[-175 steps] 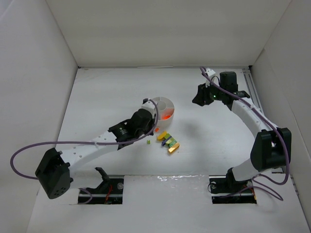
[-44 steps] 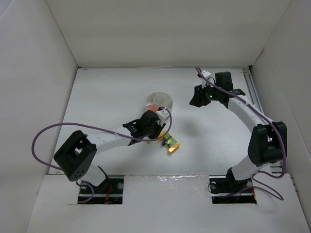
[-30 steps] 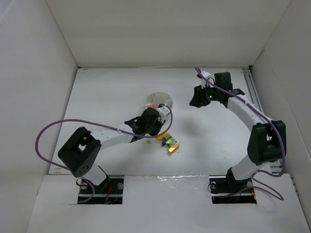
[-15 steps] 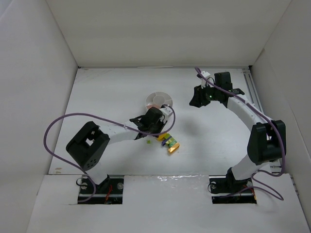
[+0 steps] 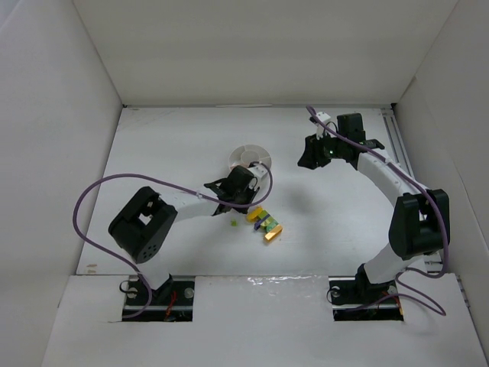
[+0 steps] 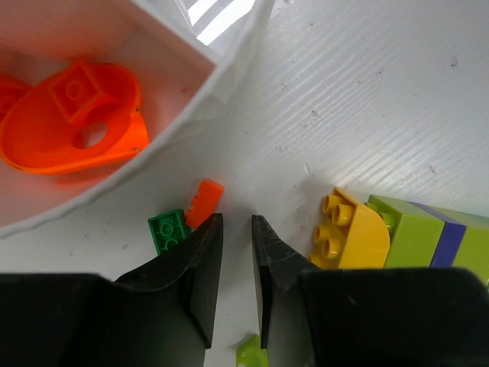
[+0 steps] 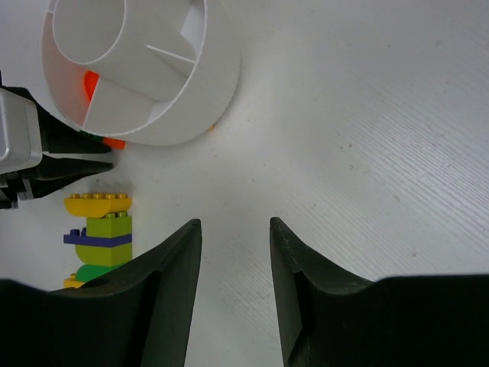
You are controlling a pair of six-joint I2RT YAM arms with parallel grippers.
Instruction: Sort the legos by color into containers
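The white divided dish holds an orange-red round piece in one wedge. Just outside its wall lie a small orange brick and a small green brick. My left gripper is slightly open, empty, its tips on the table beside these two. To its right lies the multicolour clump with a yellow rounded brick on its end. A lime bit lies loose. My right gripper hovers open and empty, right of the dish.
White walls enclose the table on the left, back and right. A purple cable loops from the left arm over the table's left part. The left gripper's fingers show between dish and clump.
The left arm's elbow has swung right and the wrist has crept a little toward the dish and clump. The right arm has moved a little.
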